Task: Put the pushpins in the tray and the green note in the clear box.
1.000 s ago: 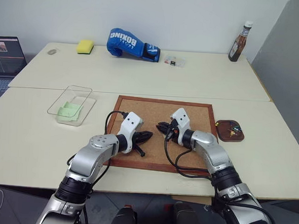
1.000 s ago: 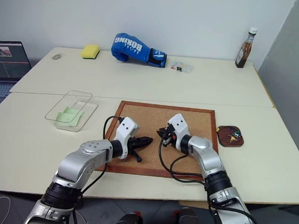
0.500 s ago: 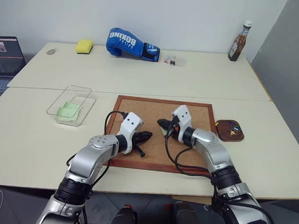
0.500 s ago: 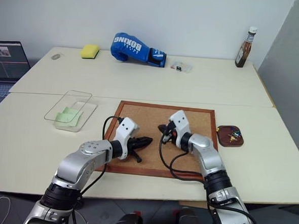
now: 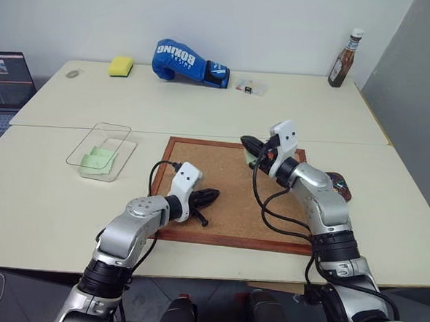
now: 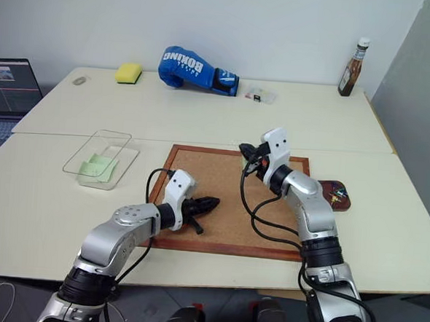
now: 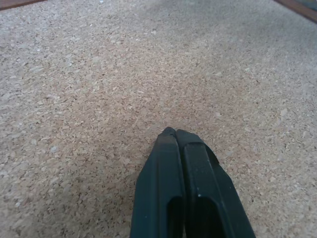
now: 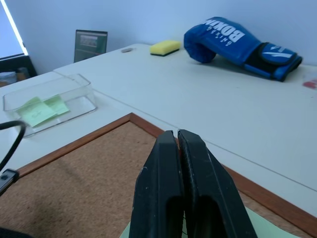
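right end effector (image 8: 177,135) pinched on a green note (image 5: 250,154) above cork board (image 5: 221,176) | left end effector (image 7: 173,133) closed, empty, low over cork | clear box (image 5: 102,151) holds green notes | tray (image 5: 342,188) with pushpins (image 6: 335,191) right of board

Green note (image 8: 262,225): pale green, thin, square, pinched at one edge in the closed right gripper (image 5: 247,142), hanging over the far edge of the cork board (image 5: 229,176). Clear box (image 5: 122,131): transparent, shallow, rounded corners, upright on the table left of the board, with other pale green notes (image 5: 98,159) lying flat inside. Tray (image 6: 336,204): small, dark reddish-brown, just right of the board, partly hidden by the arm. Pushpins (image 6: 335,189): tiny coloured heads, lying in the tray.
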Robot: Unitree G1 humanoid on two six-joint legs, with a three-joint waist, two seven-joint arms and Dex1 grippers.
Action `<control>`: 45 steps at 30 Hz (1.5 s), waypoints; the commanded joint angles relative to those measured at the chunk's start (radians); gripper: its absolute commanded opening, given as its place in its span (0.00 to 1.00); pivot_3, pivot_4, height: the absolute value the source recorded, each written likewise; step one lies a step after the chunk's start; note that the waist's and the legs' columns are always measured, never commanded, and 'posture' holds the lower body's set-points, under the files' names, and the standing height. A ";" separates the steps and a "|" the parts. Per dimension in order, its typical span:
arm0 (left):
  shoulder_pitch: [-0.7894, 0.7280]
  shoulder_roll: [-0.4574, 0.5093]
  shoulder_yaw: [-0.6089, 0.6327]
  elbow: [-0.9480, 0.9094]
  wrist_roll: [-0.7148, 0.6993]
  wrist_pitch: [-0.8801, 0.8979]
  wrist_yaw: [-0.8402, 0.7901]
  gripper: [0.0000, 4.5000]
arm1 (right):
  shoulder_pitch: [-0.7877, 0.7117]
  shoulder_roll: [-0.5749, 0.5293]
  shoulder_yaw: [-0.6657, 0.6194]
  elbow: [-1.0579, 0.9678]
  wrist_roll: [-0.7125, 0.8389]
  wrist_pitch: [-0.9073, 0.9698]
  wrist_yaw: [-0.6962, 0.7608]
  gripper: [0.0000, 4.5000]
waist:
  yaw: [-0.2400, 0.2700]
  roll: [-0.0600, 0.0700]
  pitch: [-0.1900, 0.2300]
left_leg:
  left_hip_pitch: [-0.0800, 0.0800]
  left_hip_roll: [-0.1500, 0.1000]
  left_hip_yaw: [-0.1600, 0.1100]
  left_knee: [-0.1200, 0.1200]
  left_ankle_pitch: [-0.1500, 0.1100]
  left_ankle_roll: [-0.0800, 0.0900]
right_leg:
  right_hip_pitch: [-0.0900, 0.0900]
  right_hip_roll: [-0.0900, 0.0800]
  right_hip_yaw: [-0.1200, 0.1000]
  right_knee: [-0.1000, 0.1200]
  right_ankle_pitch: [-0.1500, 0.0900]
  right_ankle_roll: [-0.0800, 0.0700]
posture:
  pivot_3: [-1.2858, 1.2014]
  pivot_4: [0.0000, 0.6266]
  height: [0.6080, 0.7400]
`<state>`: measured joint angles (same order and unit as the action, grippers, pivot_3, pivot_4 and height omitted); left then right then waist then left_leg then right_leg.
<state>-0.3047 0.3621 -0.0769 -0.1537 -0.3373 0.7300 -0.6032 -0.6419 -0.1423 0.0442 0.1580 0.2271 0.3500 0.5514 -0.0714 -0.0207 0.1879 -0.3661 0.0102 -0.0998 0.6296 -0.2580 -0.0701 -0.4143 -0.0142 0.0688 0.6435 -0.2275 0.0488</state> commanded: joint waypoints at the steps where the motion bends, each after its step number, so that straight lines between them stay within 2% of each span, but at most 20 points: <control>1: -0.037 -0.027 0.116 -0.094 -0.153 0.077 -0.007 0.22 | -0.034 -0.008 -0.019 -0.058 0.005 -0.010 -0.027 0.00 | -0.001 0.000 0.000 | -0.001 0.000 0.000 0.000 0.000 0.000 | -0.001 0.000 0.000 0.000 0.000 0.000 | 0.52 0.24 1.00; 5: -0.081 -0.079 0.214 -0.099 -0.313 0.170 0.009 0.38 | -0.034 -0.015 0.001 -0.075 -0.012 -0.021 -0.034 0.00 | -0.001 0.000 0.000 | -0.011 0.000 -0.001 0.000 0.000 0.000 | -0.010 0.000 -0.001 0.000 0.004 0.005 | 0.52 0.24 1.00; 9: -0.126 -0.156 0.287 -0.072 -0.433 0.237 0.069 0.56 | -0.019 -0.019 0.025 -0.096 -0.032 -0.033 -0.034 0.00 | 0.006 0.000 0.000 | -0.014 -0.001 0.000 0.000 0.000 -0.001 | -0.012 -0.002 -0.001 -0.001 0.004 0.005 | 0.52 0.24 1.00; 14: -0.153 -0.184 0.271 -0.027 -0.437 0.237 0.104 0.79 | -0.003 -0.017 0.052 -0.132 -0.046 -0.033 -0.033 0.00 | 0.009 0.000 0.000 | -0.014 -0.002 0.000 0.000 0.000 -0.001 | -0.011 -0.002 -0.001 -0.002 0.004 0.005 | 0.52 0.24 1.00; 19: -0.168 -0.224 0.238 0.027 -0.406 0.202 0.135 0.98 | 0.015 -0.015 0.072 -0.181 -0.047 -0.013 -0.032 0.00 | 0.013 0.000 0.000 | -0.014 -0.002 0.000 0.000 0.000 -0.001 | -0.011 -0.002 -0.001 -0.001 0.004 0.005 | 0.52 0.24 1.00; 26: -0.191 -0.310 0.234 0.047 -0.431 0.176 0.170 0.98 | 0.046 -0.009 0.089 -0.245 -0.041 0.022 -0.041 0.00 | 0.014 0.000 0.000 | -0.014 -0.002 0.000 0.001 0.000 -0.001 | -0.011 -0.002 -0.001 -0.001 0.004 0.005 | 0.52 0.24 1.00; 31: -0.217 -0.342 0.275 0.072 -0.461 0.168 0.194 0.98 | 0.053 -0.009 0.090 -0.259 -0.040 0.034 -0.047 0.00 | 0.014 0.000 0.000 | -0.014 -0.002 -0.001 0.001 0.000 -0.002 | -0.011 -0.002 -0.001 -0.001 0.004 0.005 | 0.52 0.24 1.00; 34: -0.226 -0.342 0.285 0.082 -0.472 0.164 0.195 0.89 | 0.054 -0.009 0.090 -0.263 -0.039 0.036 -0.049 0.00 | 0.015 0.000 0.000 | -0.014 -0.002 -0.001 0.001 0.000 -0.002 | -0.011 -0.002 -0.001 -0.001 0.004 0.006 | 0.52 0.24 1.00; 45: -0.226 -0.343 0.278 0.079 -0.497 0.168 0.193 0.36 | 0.055 -0.006 0.094 -0.269 -0.036 0.042 -0.050 0.00 | 0.015 0.000 0.000 | -0.014 -0.002 -0.001 0.001 0.000 -0.002 | -0.011 -0.002 -0.001 -0.001 0.004 0.005 | 0.52 0.24 1.00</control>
<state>-0.5091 0.0257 0.2046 -0.0475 -0.8090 0.9196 -0.4043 -0.5839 -0.1558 0.1224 -0.0655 0.1787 0.3909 0.4936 -0.0568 -0.0211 0.1883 -0.3801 0.0084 -0.1005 0.6305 -0.2578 -0.0718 -0.4255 -0.0159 0.0677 0.6429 -0.2237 0.0543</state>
